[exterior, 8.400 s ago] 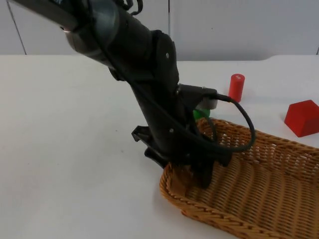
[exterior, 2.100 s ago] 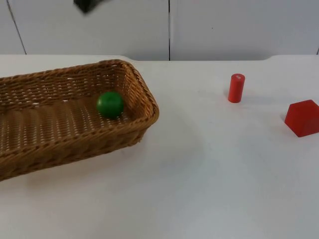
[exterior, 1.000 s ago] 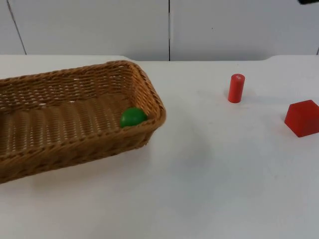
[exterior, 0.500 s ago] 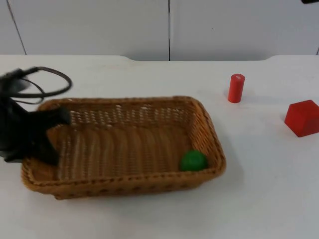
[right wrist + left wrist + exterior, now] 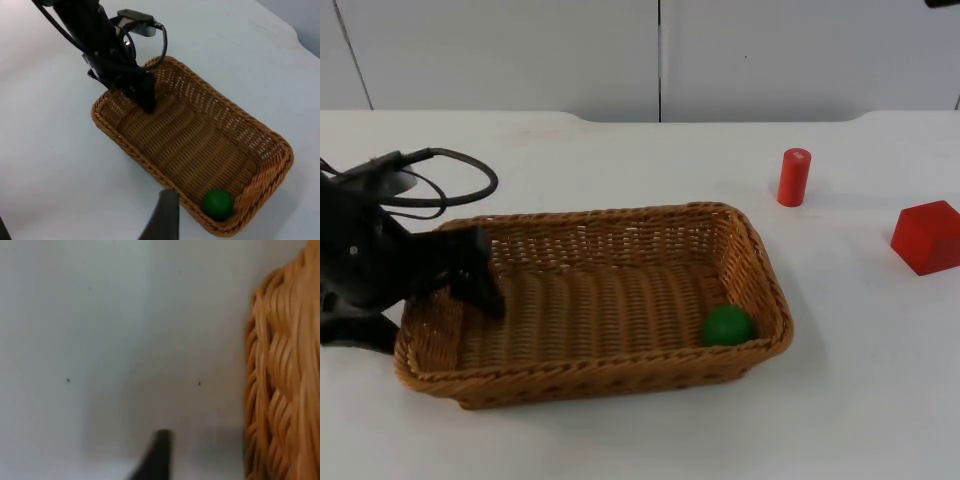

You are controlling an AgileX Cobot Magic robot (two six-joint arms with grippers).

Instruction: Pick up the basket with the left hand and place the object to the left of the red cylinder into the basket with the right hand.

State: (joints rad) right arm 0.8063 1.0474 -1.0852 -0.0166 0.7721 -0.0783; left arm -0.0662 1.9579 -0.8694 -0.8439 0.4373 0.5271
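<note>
Looking down from the top view, we note the wicker basket [image 5: 595, 300] resting on the white table [image 5: 620, 150], left of centre and near the front. The left gripper [image 5: 440, 290] straddles the basket's left end wall: one black finger [image 5: 480, 280] reaches down inside, the other stays outside, and the pincer is opening around that wall. A green ball [image 5: 728, 325] lies inside the basket, in its near right corner, touching the wall. The red cylinder [image 5: 794, 177] stands upright farther back and to the right, well apart from the basket. A red block [image 5: 928, 236] sits at the far right edge.

From the left wrist view, we record the basket's woven rim [image 5: 280, 390] close up, with bare table [image 5: 100, 340] beside it and one black fingertip [image 5: 156, 455] just outside the weave.

From the right wrist view, we see the whole basket [image 5: 190, 145] from above, the left gripper [image 5: 137, 92] open over one short end and the green ball [image 5: 218, 203] in the opposite corner. One black fingertip [image 5: 165, 215] of the right gripper hangs high over the table; that pincer stands partly open.
</note>
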